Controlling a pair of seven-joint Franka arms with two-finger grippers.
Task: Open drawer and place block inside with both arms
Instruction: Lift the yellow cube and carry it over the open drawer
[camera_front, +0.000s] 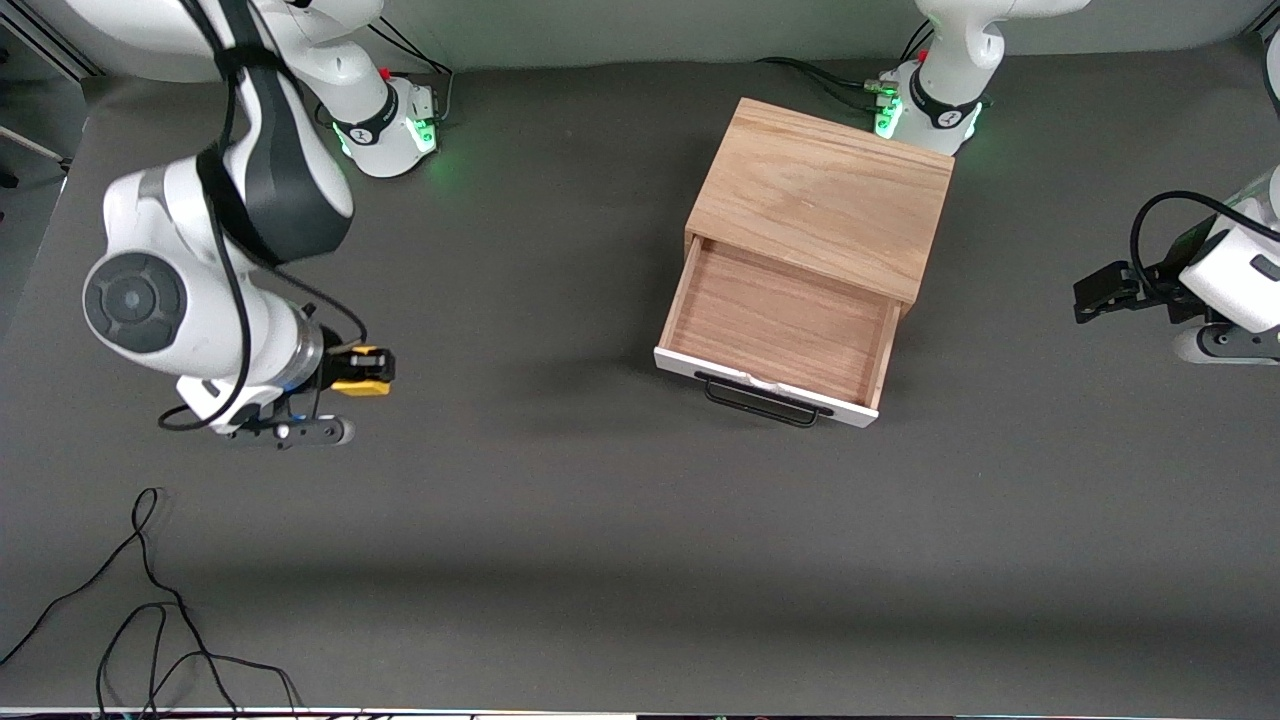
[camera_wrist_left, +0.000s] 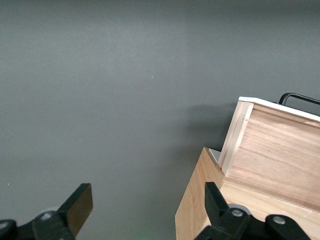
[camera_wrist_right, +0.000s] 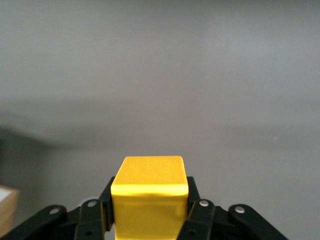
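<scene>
Scene: a dark grey table (camera_front: 600, 560) seen from a high camera, with two white robot arms based along the top of the view.

Cabinet: a light oak cabinet (camera_front: 825, 190) sits toward the left arm's end of the table.

Drawer: the drawer (camera_front: 775, 325) is pulled out toward the front camera; its wooden floor is bare, and its white front panel carries a black bar handle (camera_front: 762, 400).

Block: the yellow block (camera_wrist_right: 149, 192) is off the table, pinched in the right gripper, over bare table toward the right arm's end and well apart from the drawer.

Right gripper: the right gripper (camera_front: 362, 372) has its two black fingers (camera_wrist_right: 196, 215) clamped on opposite faces of the block.

Left gripper: the left gripper (camera_wrist_left: 142, 205) waits with its fingers spread wide and nothing between them. It seems to hang just beside the cabinet's end, though the front view catches it only at the frame edge.

Step in hand: opening looks finished and the block is grasped; carrying it to the drawer is the current step.

Next move: the right arm likely has to cross the table, stop above the open drawer, lower the block inside its walls, and only then part its fingers.

Loose cable: a black cable (camera_front: 150, 610) lies on the table near the front camera, away from that path.
</scene>
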